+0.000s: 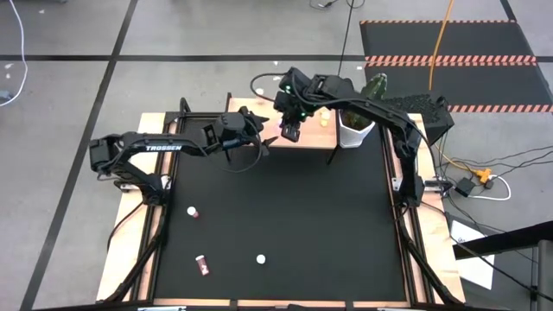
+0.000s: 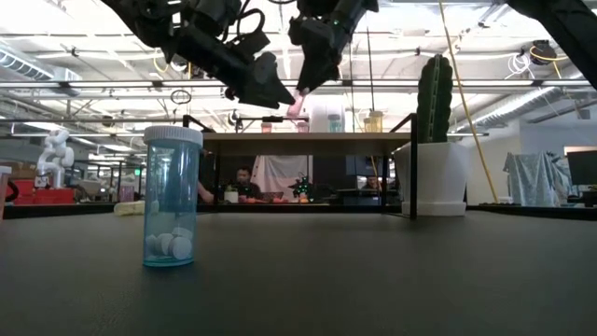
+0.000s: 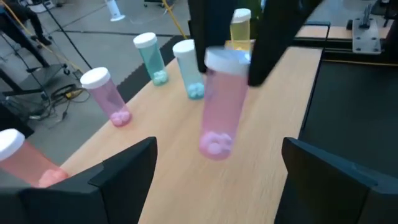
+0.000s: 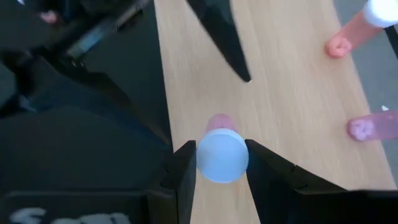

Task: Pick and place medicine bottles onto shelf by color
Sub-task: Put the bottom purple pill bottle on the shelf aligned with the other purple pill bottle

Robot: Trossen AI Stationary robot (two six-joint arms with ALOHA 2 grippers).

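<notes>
Black matting covers the desk, and at its far edge stands the shelf, a light-wood board on thin black legs. Just above that board hangs a pink medicine bottle, pinched at its white cap by the right pincer, whose fingers press on either side of the cap. Its base looks not quite down on the wood, though I cannot tell for certain.

Already on the shelf stand other pink bottles toward one end, two teal bottles beside them and a yellow bottle farther along. The left pincer hovers close by over the shelf's near edge, fingers spread and holding nothing.

The main risk, as I judge it, is a release from too high or with a tilt: the bottle is tall and narrow and would topple, perhaps rolling off the board or knocking the teal ones just beside it. The two arms are also crowded together, so either could clip the other or sweep the standing row on the way out.

Farther out, a white pot with a cactus stands at the right of the shelf. Loose bottles wait on the near desk: a teal bottle standing, a pink one lying down and another farther left.
</notes>
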